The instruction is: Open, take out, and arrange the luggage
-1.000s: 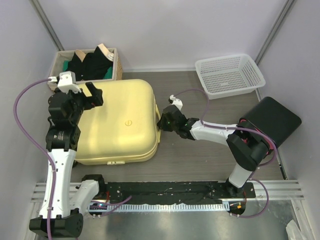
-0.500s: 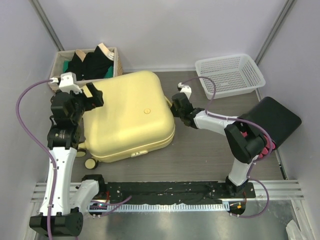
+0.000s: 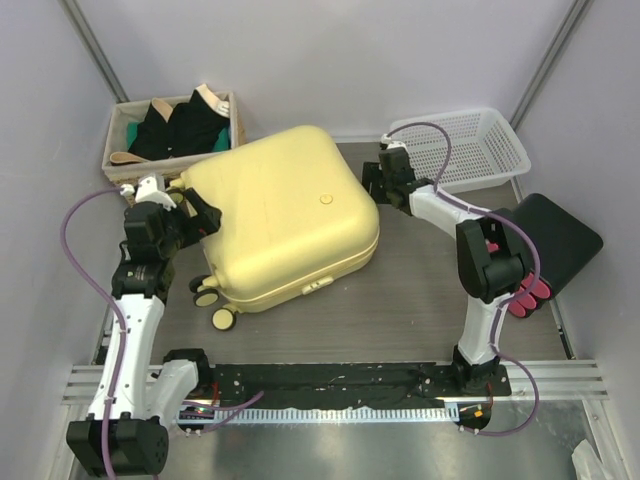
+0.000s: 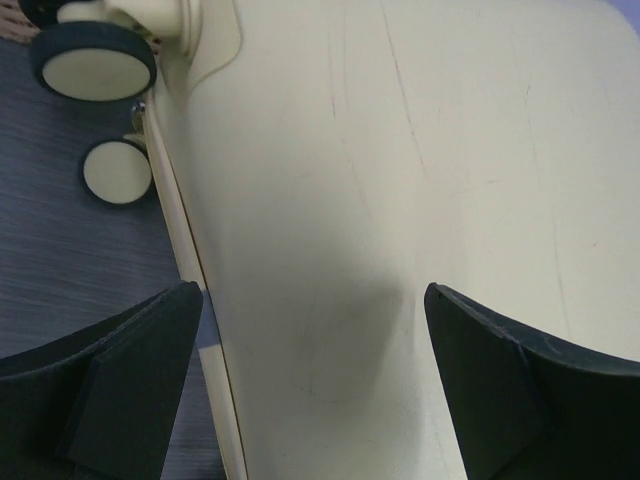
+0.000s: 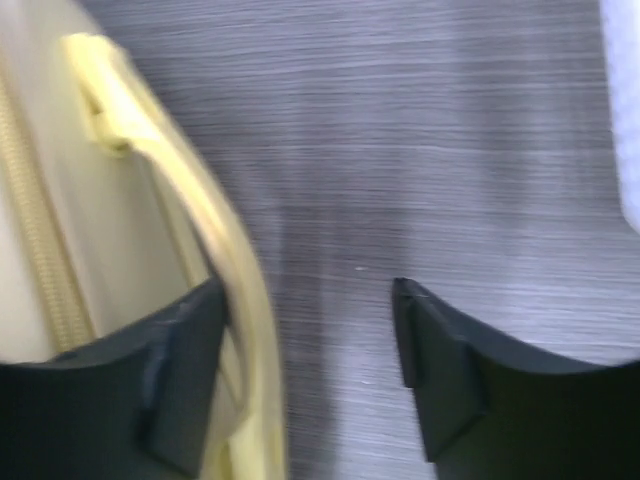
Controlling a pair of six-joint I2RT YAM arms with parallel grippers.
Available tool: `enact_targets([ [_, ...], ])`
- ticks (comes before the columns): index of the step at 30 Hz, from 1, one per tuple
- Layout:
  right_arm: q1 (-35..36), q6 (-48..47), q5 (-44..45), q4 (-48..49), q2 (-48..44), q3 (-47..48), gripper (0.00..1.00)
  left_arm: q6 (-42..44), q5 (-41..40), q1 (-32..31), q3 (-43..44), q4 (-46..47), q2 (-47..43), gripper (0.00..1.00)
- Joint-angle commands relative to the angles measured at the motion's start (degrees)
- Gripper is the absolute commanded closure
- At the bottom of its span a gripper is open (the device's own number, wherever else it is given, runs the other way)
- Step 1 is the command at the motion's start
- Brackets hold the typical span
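Observation:
The luggage (image 3: 285, 225), a pale-yellow hard-shell suitcase, lies shut and flat on the table, turned at an angle with its wheels (image 3: 212, 305) toward the near left. My left gripper (image 3: 195, 215) is open at its left edge; in the left wrist view the shell (image 4: 400, 150) fills the space between the wide-spread fingers (image 4: 140, 380) of that gripper (image 4: 313, 295). My right gripper (image 3: 385, 185) is open at the suitcase's far right side. The side handle (image 5: 170, 180) curves just inside its left finger (image 5: 180, 380), with bare table across the rest of the gap (image 5: 308, 300).
A wicker basket (image 3: 112, 135) of dark clothes stands at the back left, close to the suitcase corner. A white plastic basket (image 3: 460, 148) sits at the back right, just behind my right gripper. A black box (image 3: 545, 245) with red cylinders stands at the right edge.
The suitcase has swung round and slid toward the back right, wheels now showing at near left. My right gripper went back with the handle and then opened. The left gripper moved lower.

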Motion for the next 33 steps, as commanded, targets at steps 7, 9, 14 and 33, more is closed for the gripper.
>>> enact_targets([
  [7, -3.28, -2.07, 4.79, -4.94, -19.76, 1.88, 0.16, -4.5, 4.54, 0.44, -5.1, 0.36, -3.99, 0.0],
  [9, -3.28, -0.84, 2.43, -4.85, -24.49, -2.33, 0.16, -4.24, 5.24, 0.44, -5.89, -0.7, -5.04, 0.01],
  [14, -3.28, 1.19, 2.68, -8.19, -32.68, -10.5, 0.16, -4.15, 7.27, 0.36, -7.92, -3.5, -7.59, 0.0],
  [33, -3.28, 14.89, -15.24, -12.25, -49.75, -36.09, 0.22, -8.72, 30.04, -4.98, -17.32, 6.15, -11.11, 0.0],
])
